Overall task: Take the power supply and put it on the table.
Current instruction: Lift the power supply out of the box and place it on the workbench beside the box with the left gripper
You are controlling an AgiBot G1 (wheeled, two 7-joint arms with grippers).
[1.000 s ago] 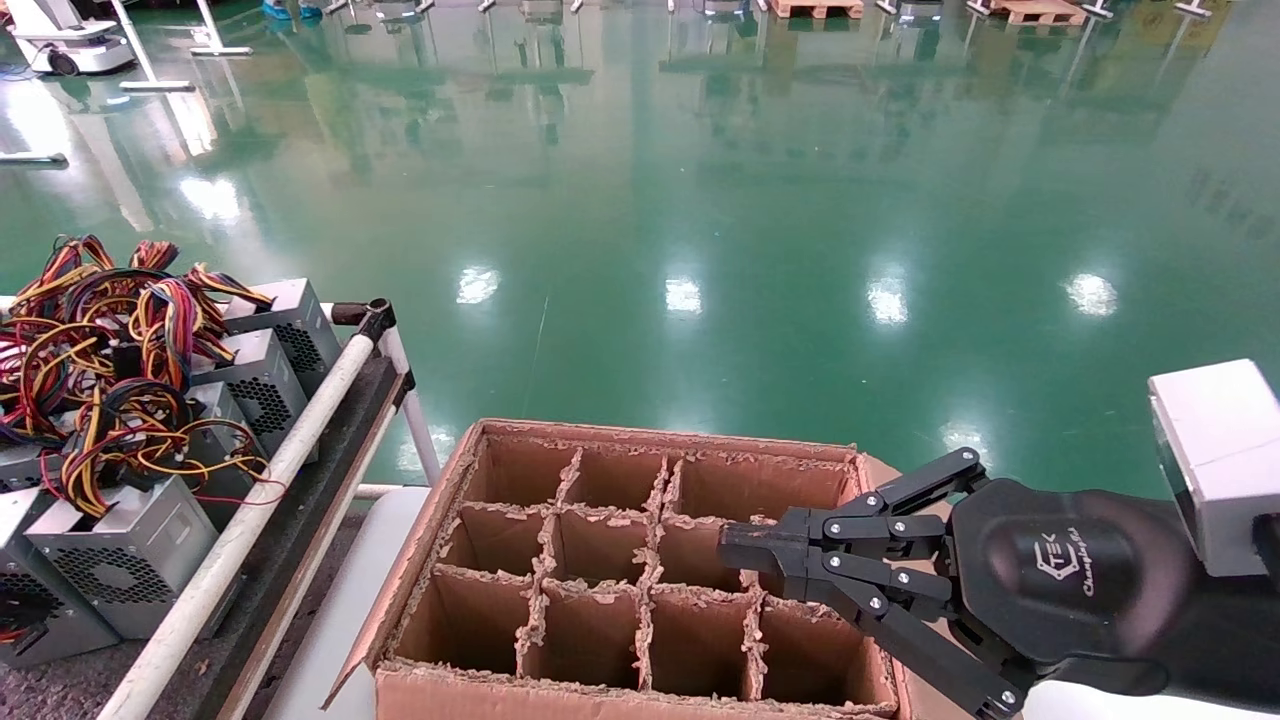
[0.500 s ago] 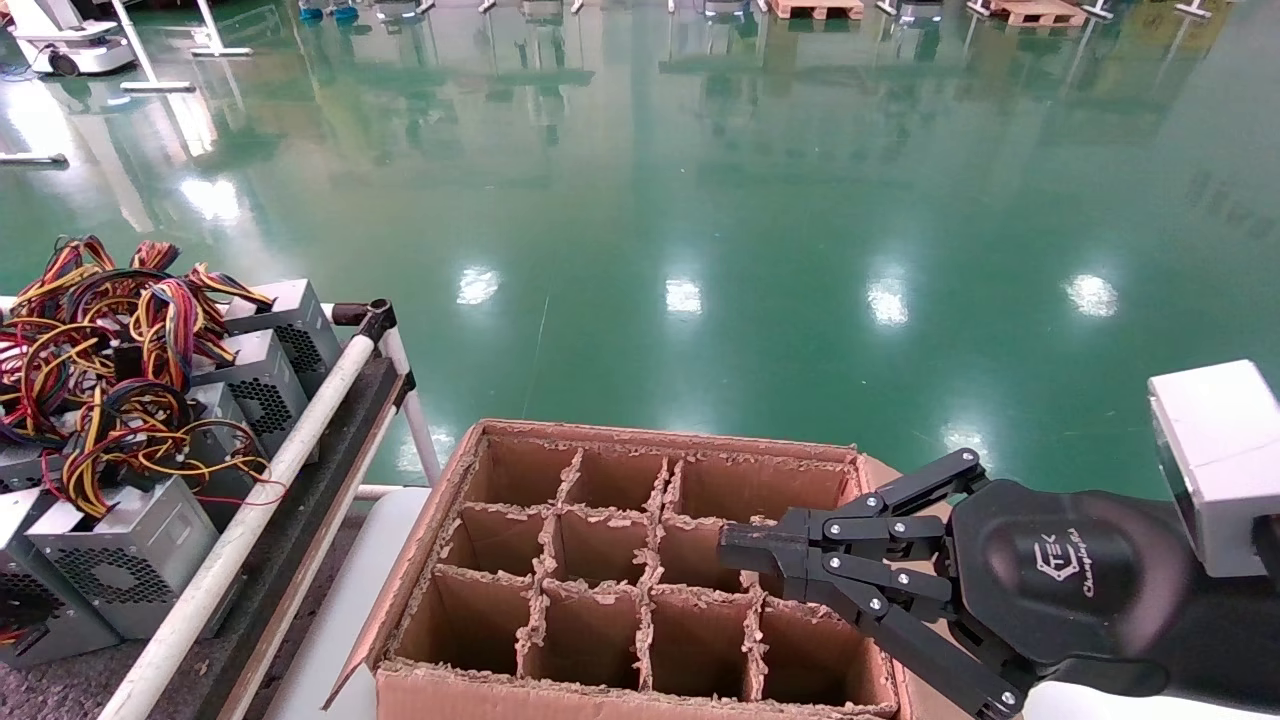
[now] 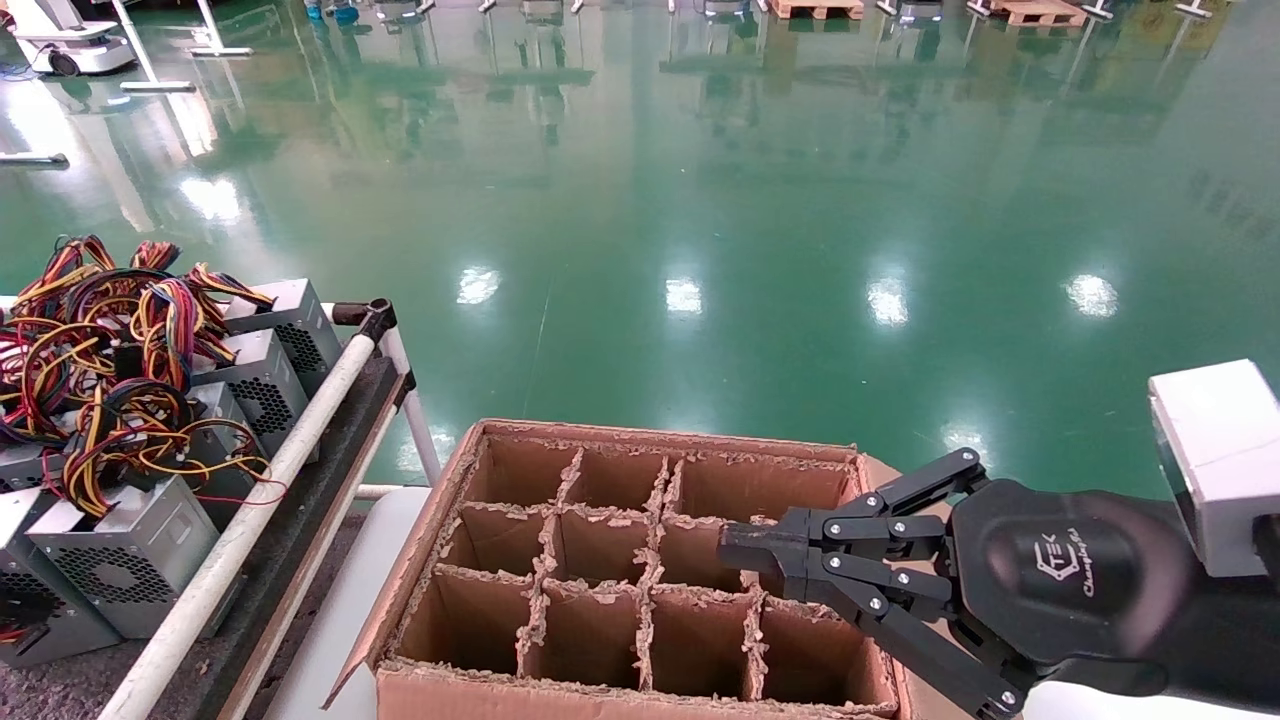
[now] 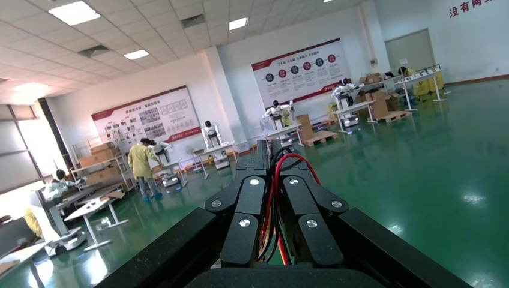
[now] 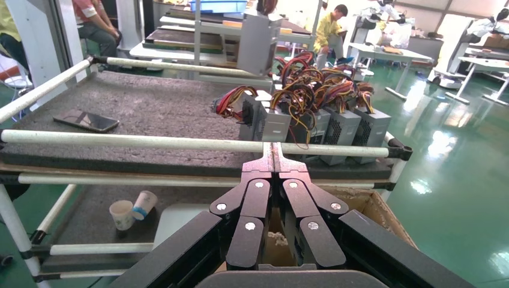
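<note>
My left gripper (image 4: 268, 150) is shut on red, black and yellow wires (image 4: 277, 180) that run between its fingers. In the right wrist view a silver-grey power supply (image 5: 258, 45) hangs in the air over the far side of the dark matted table (image 5: 150, 108). The left gripper is out of the head view. My right gripper (image 3: 735, 545) is shut and empty, held level over the brown divided cardboard box (image 3: 620, 590). Several more power supplies (image 3: 130, 540) with tangled wires stand on the table by its white rail (image 3: 290, 450).
A phone (image 5: 84, 121) lies on the table's mat. Two paper cups (image 5: 132, 207) sit on a lower shelf under the rail. The cardboard box rests on a white surface (image 3: 340, 610) beside the table. Green floor stretches beyond.
</note>
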